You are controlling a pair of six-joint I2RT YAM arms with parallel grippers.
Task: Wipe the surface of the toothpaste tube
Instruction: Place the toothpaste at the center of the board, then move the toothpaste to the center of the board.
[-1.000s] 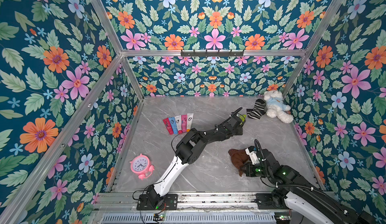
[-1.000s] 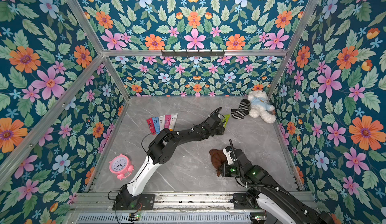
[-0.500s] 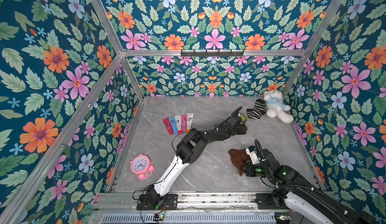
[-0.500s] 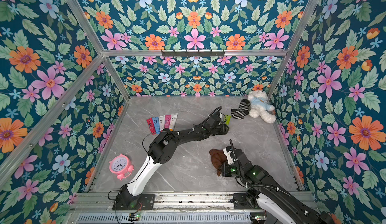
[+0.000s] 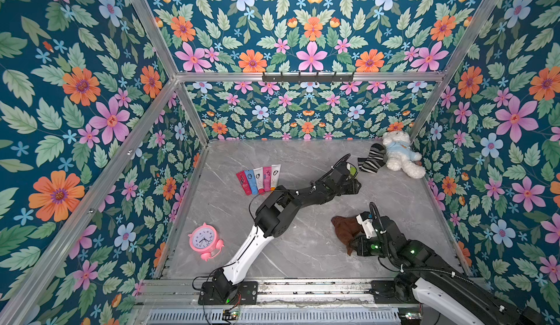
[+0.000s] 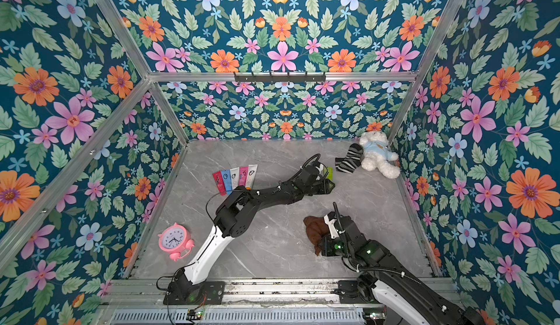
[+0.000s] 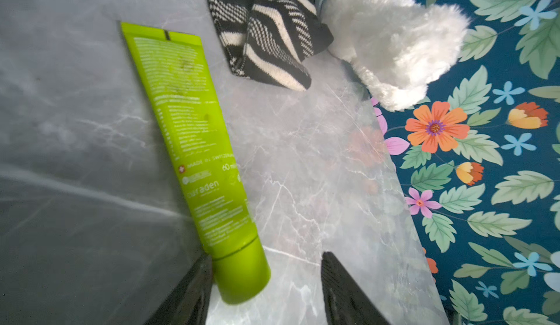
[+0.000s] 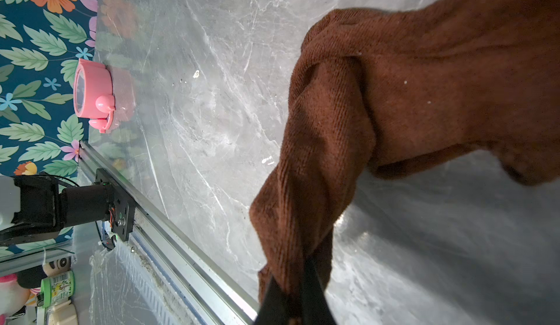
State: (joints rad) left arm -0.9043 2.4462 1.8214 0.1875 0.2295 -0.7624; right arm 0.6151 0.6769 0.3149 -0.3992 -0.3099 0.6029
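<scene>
The lime-green plastic toothpaste tube (image 7: 188,144) lies flat on the grey marble-patterned desk (image 5: 303,247), toward the far right corner. Its crimped end is just beside a black-and-white striped knitted sock (image 7: 272,45), which touches a white plush bear in a light blue top (image 5: 400,157). The left pincer (image 7: 266,255) is low over the desk at the tube's capped end with its jaws spread wide and gripping nothing. The round cap sits between them against one finger (image 7: 194,287), while the other finger (image 7: 342,287) stands well apart from it across bare desk. In both top views only a sliver of the tube (image 5: 352,170) (image 6: 329,173) shows past the left pincer (image 5: 351,184) (image 6: 327,184). The right pincer (image 8: 291,302) is clenched on a corner of a brown terry cloth (image 8: 394,96), and the rest of the cloth is bunched on the desk nearer the front right. The cloth is well apart from the tube. A row of five small flat coloured tubes (image 5: 259,179) lies side by side toward the far left. A pink round alarm clock (image 5: 204,241) rests near the front left corner.
</scene>
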